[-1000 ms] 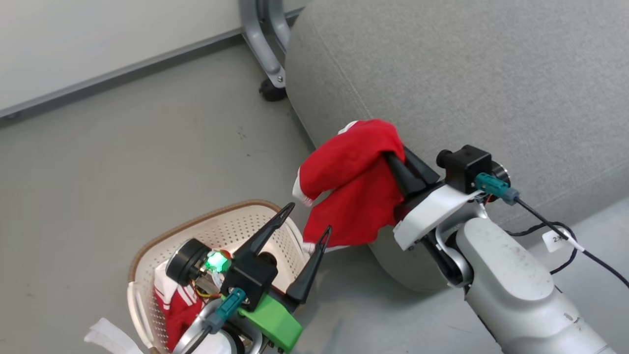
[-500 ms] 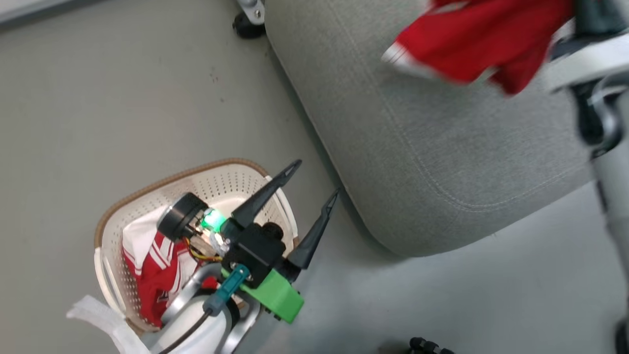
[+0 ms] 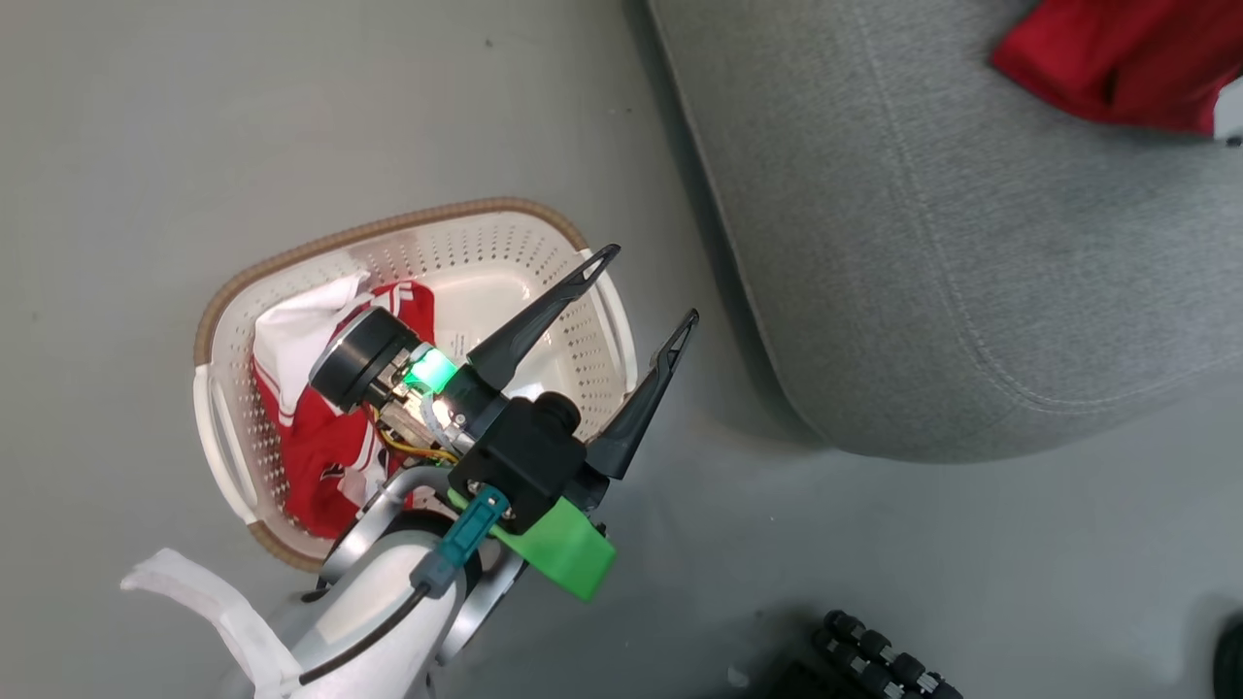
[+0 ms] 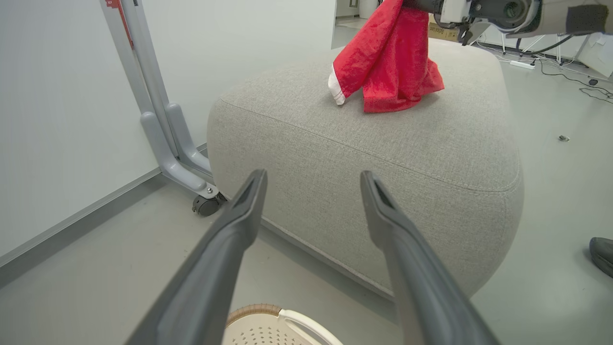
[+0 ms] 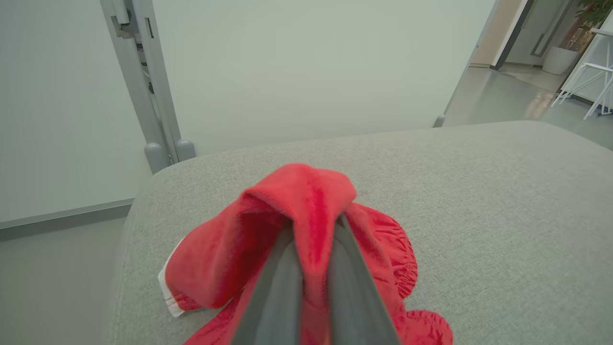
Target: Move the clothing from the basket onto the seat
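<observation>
**Near**
- Left end effector (image 3: 652,283): the fingers are spread wide and grip nothing. It is poised over the right wall of the basket (image 3: 456,243), with one fingertip above the wall and the other above the floor (image 3: 194,146) outside it.
- Basket: it is set on the floor near the seat (image 3: 952,243) corner and apart from it. Red-and-white clothing (image 3: 311,456) is bunched in its left half, and pale perforated plastic is exposed in its right half.
- Floor: smooth grey. Open stretches are seen left of the basket, and a narrow strip is left between basket and seat. A black ribbed object (image 3: 874,650) is cut off by the lower edge of the head view and cannot be identified.

**Middle**
- Seat: the corners are rounded, a stitched seam runs just below the top edge, and the top is broad and flat.
- Red garment (image 5: 287,201): a fold is pinched by the right end effector (image 5: 313,225), whose fingers are pressed together on it. The garment is draped downward, its lower folds are laid on the seat top well back from the near edge, and a white cuff is turned to one side.

**Far**
- A white wall (image 4: 57,96) is seen behind the seat.
- A grey metal frame (image 4: 163,143) on a caster (image 4: 206,205) is parked just beside the seat's far-left corner.
- Cables (image 4: 565,72) are strewn on the floor beyond the seat.
- A dark shoe (image 4: 602,254) is seen on the floor to the right of the seat.
- A doorway (image 5: 517,57) is open at the far right.
</observation>
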Motion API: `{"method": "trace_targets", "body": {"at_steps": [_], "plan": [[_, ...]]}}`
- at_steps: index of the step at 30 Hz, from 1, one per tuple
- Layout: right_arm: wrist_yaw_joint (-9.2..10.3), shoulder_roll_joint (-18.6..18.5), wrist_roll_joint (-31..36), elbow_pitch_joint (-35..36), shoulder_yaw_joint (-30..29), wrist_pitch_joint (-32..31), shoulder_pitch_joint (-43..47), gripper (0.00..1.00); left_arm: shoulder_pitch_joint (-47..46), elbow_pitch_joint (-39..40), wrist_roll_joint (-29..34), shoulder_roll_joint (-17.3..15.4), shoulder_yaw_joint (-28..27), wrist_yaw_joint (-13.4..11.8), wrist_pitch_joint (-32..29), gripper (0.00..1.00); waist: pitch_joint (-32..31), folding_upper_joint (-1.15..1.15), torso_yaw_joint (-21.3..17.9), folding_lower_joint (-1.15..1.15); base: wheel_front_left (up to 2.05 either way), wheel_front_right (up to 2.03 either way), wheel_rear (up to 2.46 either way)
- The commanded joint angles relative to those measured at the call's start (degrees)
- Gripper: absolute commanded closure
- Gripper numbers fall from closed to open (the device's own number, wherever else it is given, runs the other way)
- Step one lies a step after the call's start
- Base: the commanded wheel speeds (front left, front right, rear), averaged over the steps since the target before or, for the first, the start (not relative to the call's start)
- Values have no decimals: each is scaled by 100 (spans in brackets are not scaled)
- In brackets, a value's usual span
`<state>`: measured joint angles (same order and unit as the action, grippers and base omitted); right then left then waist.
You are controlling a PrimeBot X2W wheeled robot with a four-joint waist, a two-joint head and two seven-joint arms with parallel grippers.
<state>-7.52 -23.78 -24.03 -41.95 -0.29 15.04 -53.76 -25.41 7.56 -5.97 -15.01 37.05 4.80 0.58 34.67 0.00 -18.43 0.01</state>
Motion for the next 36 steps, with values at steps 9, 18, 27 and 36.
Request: {"method": "trace_targets", "body": {"at_steps": [9, 18, 27, 36], "plan": [[6, 359, -80, -146, -398, 20, 604, 52, -162, -57, -5, -62, 22, 6, 23, 0, 288, 0, 106, -1, 0, 0, 0], [6, 585, 141, 220, -768, 20, 1407, 0, 41, -155, -158, -38, -1, -96, 177, 0, -182, 0, 78, -1, 0, 0, 0], [6, 1026, 556, 1207, -1250, 20, 2504, 0, 339, -409, -385, 117, -144, -365, 584, 0, -854, 0, 245, -1, 0, 0, 0], [6, 1751, 1236, 2455, -1169, 21, 3408, 0, 738, -707, -666, 274, -491, -809, 1096, 0, -1393, 0, 582, -1, 0, 0, 0]]}}
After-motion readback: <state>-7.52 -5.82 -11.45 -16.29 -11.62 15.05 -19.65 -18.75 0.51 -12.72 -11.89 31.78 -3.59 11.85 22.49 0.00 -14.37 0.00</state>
